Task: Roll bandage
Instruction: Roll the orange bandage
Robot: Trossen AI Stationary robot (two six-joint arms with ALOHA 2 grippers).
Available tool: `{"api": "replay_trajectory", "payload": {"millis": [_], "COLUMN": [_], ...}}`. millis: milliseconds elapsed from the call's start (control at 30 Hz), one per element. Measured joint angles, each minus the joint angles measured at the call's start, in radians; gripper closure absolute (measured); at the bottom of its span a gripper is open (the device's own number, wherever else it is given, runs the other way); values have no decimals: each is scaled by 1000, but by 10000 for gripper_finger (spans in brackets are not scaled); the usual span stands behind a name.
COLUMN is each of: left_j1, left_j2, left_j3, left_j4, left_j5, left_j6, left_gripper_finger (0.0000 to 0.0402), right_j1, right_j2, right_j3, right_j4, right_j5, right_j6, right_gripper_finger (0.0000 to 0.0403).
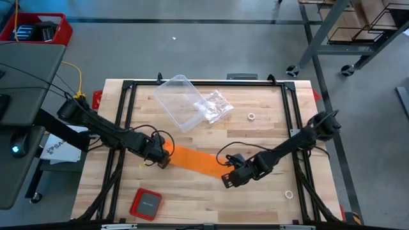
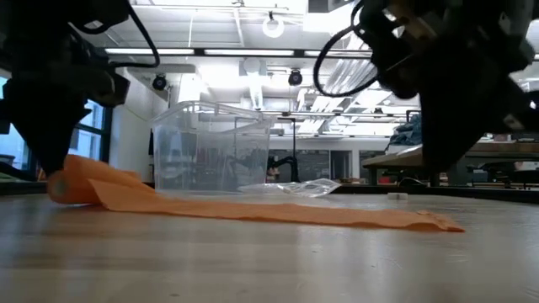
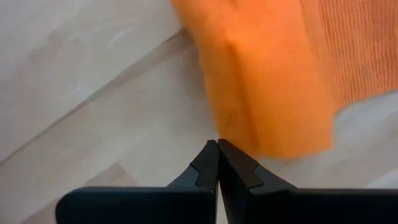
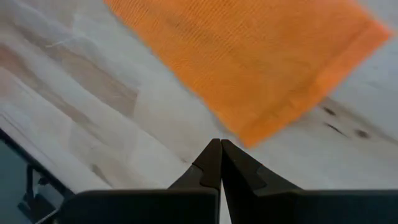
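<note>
The orange bandage (image 1: 195,160) lies as a flat band on the wooden table, slanting from the left toward the near right. Its left end (image 2: 76,183) is folded or rolled over into a thick lump (image 3: 267,93). My left gripper (image 1: 163,160) is shut and points down at that lump's edge (image 3: 217,142). My right gripper (image 1: 227,181) is shut and hangs above the table just off the band's flat right end (image 4: 273,118), with bare wood between its tips (image 4: 221,142) and the cloth. My left gripper comes from above with its shut fingertips right at the side edge of the bandage's thick folded-over end (image 3: 233,127). I cannot tell whether they touch the cloth. The bandage lies on the table, slack.
A clear plastic box (image 1: 179,99) and a crinkled clear bag (image 1: 214,107) sit at the far middle. A red square case (image 1: 146,203) lies near the front left edge. Small rings (image 1: 251,117) (image 1: 289,194) lie on the right half.
</note>
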Motion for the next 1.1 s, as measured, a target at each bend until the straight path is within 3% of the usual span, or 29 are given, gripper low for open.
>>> {"api": "replay_trajectory", "payload": {"millis": [233, 400, 900, 1100], "left_j1": [-33, -34, -27, -8], "left_j2": [-1, -1, 3, 65], "left_j3": [0, 0, 0, 5], "left_j4": [7, 35, 66, 157], "left_j5": [-1, -59, -132, -121], "left_j6": [-49, -66, -67, -7], "left_gripper_finger": [401, 401, 401, 401], "right_j1": [-8, -31, -12, 28], "right_j2": [54, 70, 133, 132], "right_j3": [0, -1, 5, 5], "right_j4": [9, 18, 31, -39], "right_j5": [100, 102, 34, -51], "right_j6": [79, 87, 120, 124], "right_gripper_finger": [403, 403, 403, 403]}}
